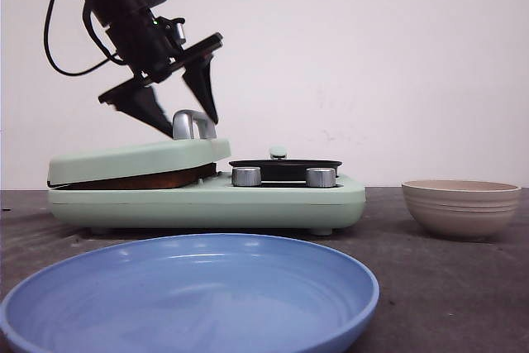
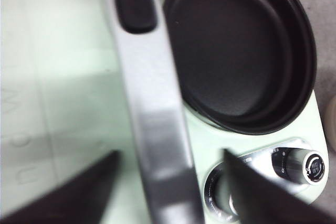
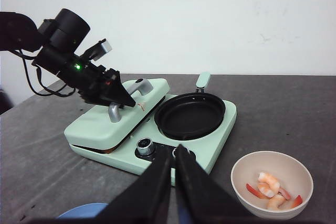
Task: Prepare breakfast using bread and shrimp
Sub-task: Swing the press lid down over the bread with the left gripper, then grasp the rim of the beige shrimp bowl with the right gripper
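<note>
The bread shows only as a brown crust edge [image 1: 145,178] in the gap under the nearly shut mint-green lid [image 1: 124,159] of the breakfast maker. My left gripper [image 1: 192,121] is open, and its fingers straddle the lid's silver handle [image 2: 152,114] without touching it. It also shows in the right wrist view [image 3: 118,98]. The shrimp [image 3: 269,181] lie with red pieces in a beige bowl [image 3: 247,169] to the right of the maker. My right gripper [image 3: 175,153] is shut and empty, held above the table in front of the maker.
A black round pan [image 3: 190,115] sits empty in the maker's right half, with two silver knobs [image 1: 246,176] in front. A large blue plate [image 1: 190,295] lies nearest the front edge. The beige bowl [image 1: 460,207] stands at the right.
</note>
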